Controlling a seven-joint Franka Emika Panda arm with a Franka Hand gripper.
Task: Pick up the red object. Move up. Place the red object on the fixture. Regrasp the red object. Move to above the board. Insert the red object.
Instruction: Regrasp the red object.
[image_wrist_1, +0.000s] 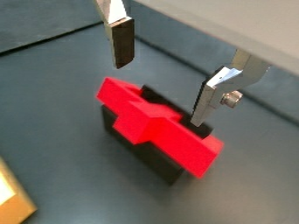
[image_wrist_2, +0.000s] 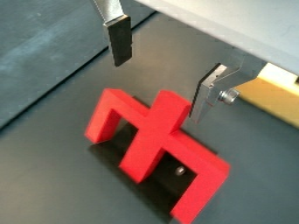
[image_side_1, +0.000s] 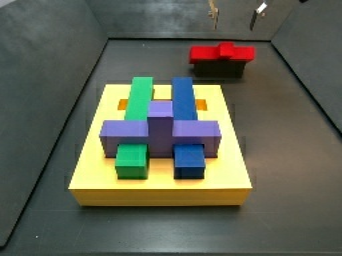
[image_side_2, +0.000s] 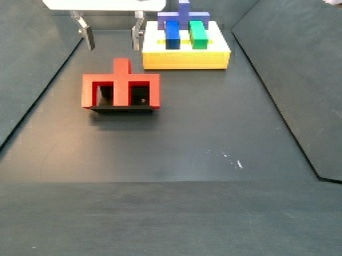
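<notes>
Dark floor | red object (image_side_2: 122, 88) rests on fixture (image_side_1: 218, 68) | claw (image_wrist_1: 163, 70) released (fingers empty), above it

- The claw (image_side_1: 235, 11) is cut off by the frame's top edge in both side views; in one, only its finger tips show.
- The red object (image_wrist_1: 156, 125) hides most of the fixture (image_wrist_1: 167, 164) beneath it.
- The board (image_wrist_2: 281, 92) shows whole in one side view, but only as a cropped yellow corner in a wrist view.
</notes>
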